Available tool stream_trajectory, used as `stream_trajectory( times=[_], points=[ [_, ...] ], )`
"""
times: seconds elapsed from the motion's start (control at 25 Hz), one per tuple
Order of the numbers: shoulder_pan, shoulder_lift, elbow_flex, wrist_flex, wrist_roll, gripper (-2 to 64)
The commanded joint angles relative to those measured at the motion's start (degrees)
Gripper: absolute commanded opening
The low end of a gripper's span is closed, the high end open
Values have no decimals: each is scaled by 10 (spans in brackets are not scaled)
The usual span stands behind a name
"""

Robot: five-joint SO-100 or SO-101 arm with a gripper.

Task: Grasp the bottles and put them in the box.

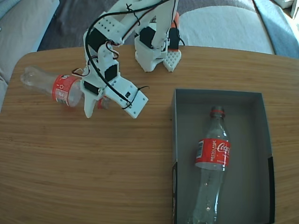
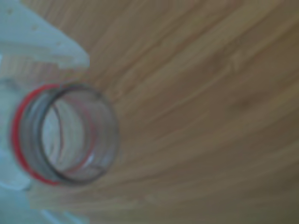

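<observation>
coca-cola bottle (image 1: 212, 161) (label "recíclame"), grey box (image 1: 261, 140)

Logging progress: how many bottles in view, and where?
2. One bottle lies inside the box, neck toward the arm's base. The other bottle lies on the table at upper left in the fixed view, its neck at the pincer. None appear hidden.
</observation>
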Motion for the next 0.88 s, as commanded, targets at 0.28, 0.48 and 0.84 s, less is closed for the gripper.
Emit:
stream_trajectory(
  times=[0.28, 0.48, 0.84],
  points=[
    [0, -37, -49, 2, -1, 397],
    [2, -37, -43, 2, 0, 395],
    [3, -33, -42, 4, 0, 180]
  ],
)
